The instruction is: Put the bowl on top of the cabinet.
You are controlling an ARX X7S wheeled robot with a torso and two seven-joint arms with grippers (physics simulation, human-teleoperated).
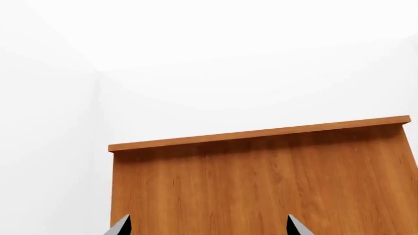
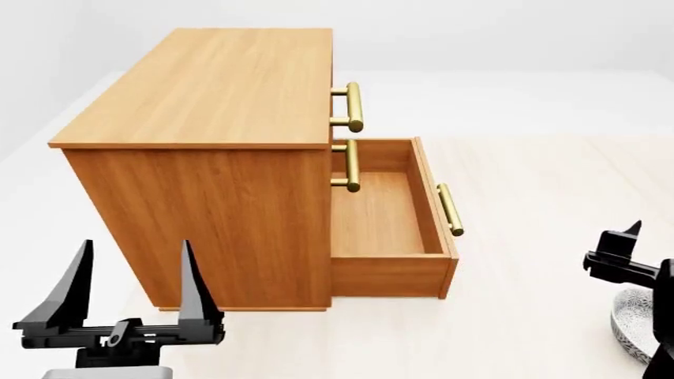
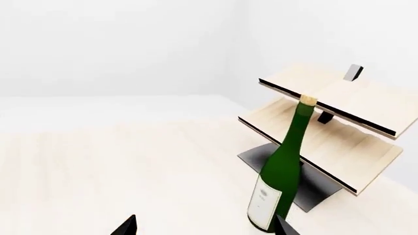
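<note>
Bowl (image 2: 635, 324), white ceramic with a dense blue-grey pattern, sits at the lower right edge of your head view, only partly visible and largely hidden behind your right gripper (image 2: 630, 264). It rests on the pale wood-grain surface, well apart from the cabinet (image 2: 200, 103).

Your left gripper (image 2: 132, 288) has its dark fingers spread wide and holds nothing. For the right one, you cannot tell from the head view how its fingers stand; its wrist view shows two dark tips apart with nothing between them, so it appears released.

The step in hand looks like reaching for the bowl. Bring the right gripper down over the rim rather than the rounded wall, since glazed ceramic may slip. Close on the rim squarely, lift clear, then carry it left onto the cabinet's flat orange-brown top, which is broad and smooth. Pass above the open lower drawer (image 2: 384, 217) and the brass bar handles (image 2: 354, 106).

A green glass bottle (image 3: 279, 176) with a cork stands upright beside a slanted light-wood rack (image 3: 333, 117) in the right wrist view; stay away from both.
</note>
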